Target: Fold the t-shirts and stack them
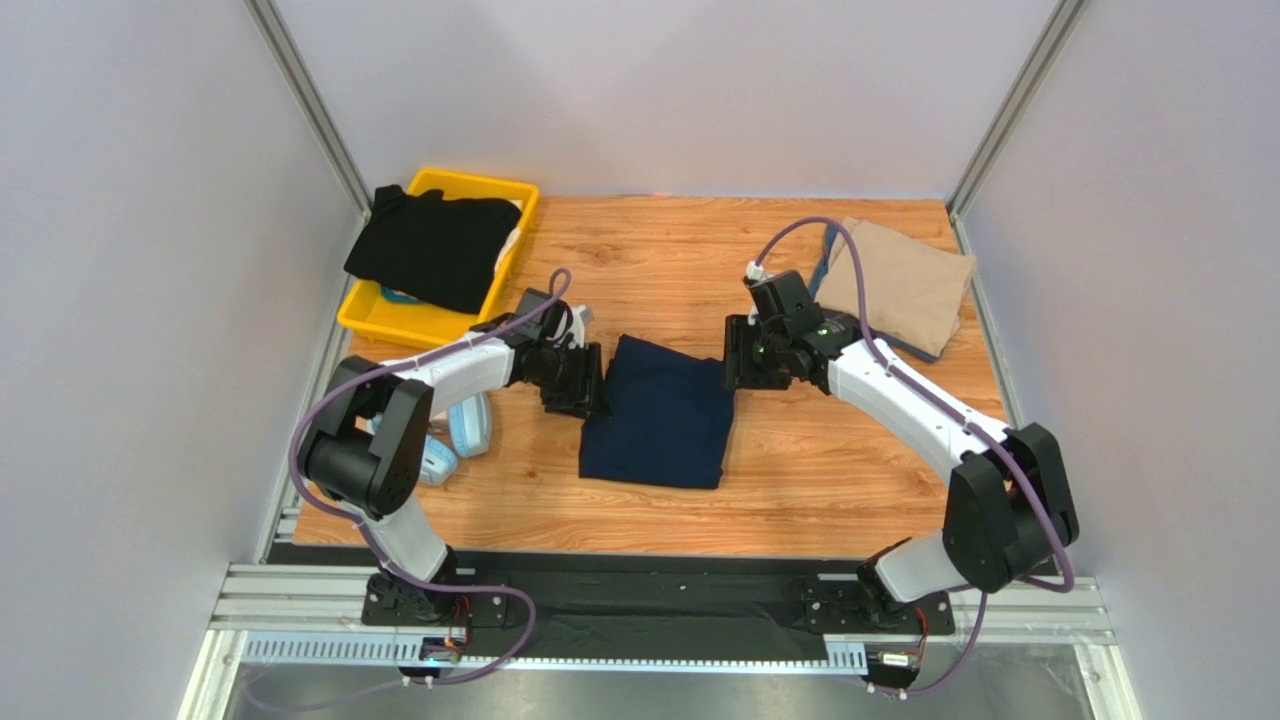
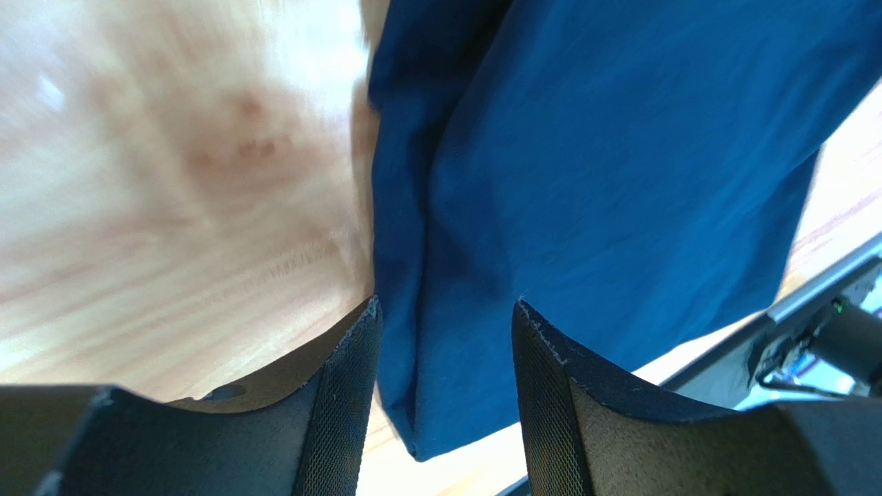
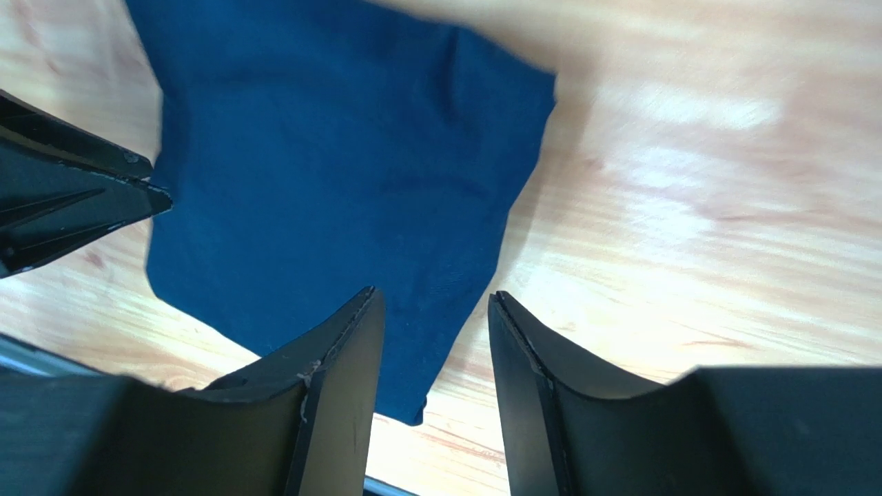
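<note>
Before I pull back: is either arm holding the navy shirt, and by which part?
Nothing is held. The left gripper and right gripper have their fingers apart at opposite edges of the folded navy t-shirt, flat on the table.

Navy t-shirt (image 2: 621,186) cropped in wrist views

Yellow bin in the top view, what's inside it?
A black t-shirt fills the yellow bin, spilling over its rim. A blue sliver peeks out beneath it near the front wall; a bit of pale cloth also shows at the shirt's right edge.
</note>
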Controlling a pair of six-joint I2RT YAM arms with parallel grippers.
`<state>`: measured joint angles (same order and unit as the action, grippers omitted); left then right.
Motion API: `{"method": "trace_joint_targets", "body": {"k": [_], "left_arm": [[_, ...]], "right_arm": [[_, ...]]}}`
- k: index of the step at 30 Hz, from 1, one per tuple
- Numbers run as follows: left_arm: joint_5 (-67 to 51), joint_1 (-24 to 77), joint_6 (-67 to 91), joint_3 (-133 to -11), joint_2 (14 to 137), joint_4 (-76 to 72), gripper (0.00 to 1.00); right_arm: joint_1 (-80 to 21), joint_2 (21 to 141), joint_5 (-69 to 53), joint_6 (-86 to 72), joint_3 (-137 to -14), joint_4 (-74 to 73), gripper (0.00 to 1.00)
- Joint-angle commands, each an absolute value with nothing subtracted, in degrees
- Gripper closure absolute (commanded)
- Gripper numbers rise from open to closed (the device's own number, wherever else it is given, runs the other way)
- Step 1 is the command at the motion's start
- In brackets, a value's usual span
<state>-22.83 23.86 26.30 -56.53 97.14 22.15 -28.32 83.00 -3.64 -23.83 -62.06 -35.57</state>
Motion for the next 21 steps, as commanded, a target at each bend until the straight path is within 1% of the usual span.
{"method": "trace_joint_targets", "body": {"k": [1, 7, 10, 14, 21], "left_arm": [[-27.4, 23.5, 27.9, -53.5, 97.6, 17.3, 0.43], [-30.8, 23.5, 29.6, -52.0, 100.5, 15.6, 0.42], [-28.7, 23.5, 29.4, -52.8, 101.3, 17.2, 0.42], [-27.5, 23.4, 28.6, -53.1, 102.0, 18.6, 0.42], [-30.9, 23.5, 30.4, -52.6, 104.3, 15.6, 0.42]], "right_arm": [[-29.1, 87.9, -9.0, -25.8, -60.2, -29.9, 0.54], [-31.5, 96.7, -10.5, -26.1, -62.7, -28.0, 0.55], [-32.3, 101.1, -9.7, -25.8, -64.9, -29.2, 0.56], [-32.5, 104.4, -8.3, -25.6, -65.7, -29.3, 0.57], [-32.4, 107.1, -6.8, -25.2, -65.6, -29.5, 0.58]]}}
